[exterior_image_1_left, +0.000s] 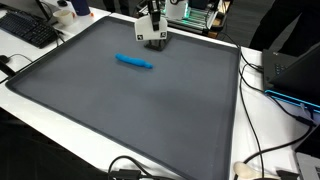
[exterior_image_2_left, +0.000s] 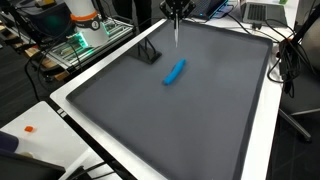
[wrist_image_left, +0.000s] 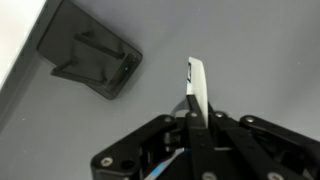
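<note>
My gripper (wrist_image_left: 197, 116) is shut on a thin white plate that sticks out past the fingertips. In both exterior views the gripper (exterior_image_1_left: 152, 28) (exterior_image_2_left: 176, 10) hangs over the far edge of a dark grey mat (exterior_image_1_left: 130, 110) (exterior_image_2_left: 200, 110), and the thin object (exterior_image_2_left: 176, 32) points down. A black angled stand (wrist_image_left: 90, 58) (exterior_image_2_left: 150, 52) (exterior_image_1_left: 155, 42) sits on the mat just beside and below it. A blue pen-like object (exterior_image_1_left: 133, 62) (exterior_image_2_left: 175, 72) lies flat on the mat, apart from the gripper.
The mat lies on a white table (exterior_image_1_left: 265, 120). A keyboard (exterior_image_1_left: 28, 30) and cables (exterior_image_1_left: 285, 95) lie around the edges. Electronics (exterior_image_2_left: 85, 35) stand beside the table, and a small orange item (exterior_image_2_left: 30, 128) lies on a separate white table.
</note>
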